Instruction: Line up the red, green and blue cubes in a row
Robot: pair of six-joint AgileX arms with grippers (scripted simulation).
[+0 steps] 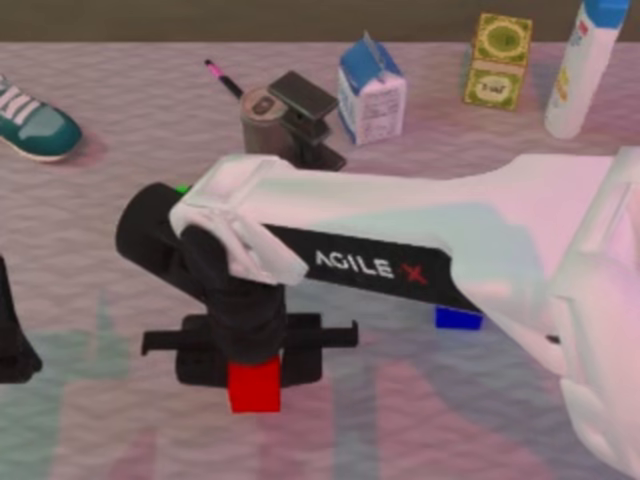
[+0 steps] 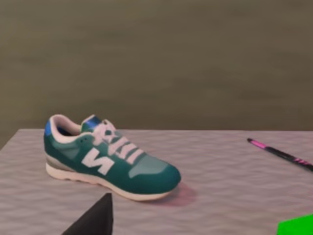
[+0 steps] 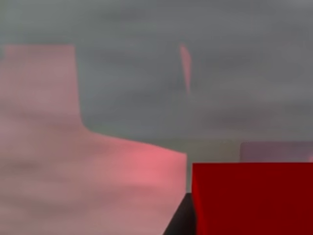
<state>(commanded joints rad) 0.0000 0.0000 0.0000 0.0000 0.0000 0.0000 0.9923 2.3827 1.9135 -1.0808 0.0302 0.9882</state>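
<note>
My right arm reaches across the table from the right. Its gripper (image 1: 253, 362) points down near the front middle, shut on the red cube (image 1: 253, 386). In the right wrist view a dark finger (image 3: 182, 218) lies against the side of the red cube (image 3: 252, 198). The blue cube (image 1: 458, 318) sits on the table, half hidden under the right arm. Only a sliver of the green cube (image 1: 182, 188) shows behind the right wrist; one of the green cube's corners (image 2: 297, 226) appears in the left wrist view. My left gripper (image 1: 12, 345) is parked at the left edge, open, one finger (image 2: 95, 220) showing.
A teal sneaker (image 1: 35, 125) lies at the back left. Along the back stand a pink-tipped pen (image 1: 222, 78), a dark cup with a black device (image 1: 290, 120), a milk carton (image 1: 372, 90), a green box (image 1: 498, 60) and a white bottle (image 1: 580, 65).
</note>
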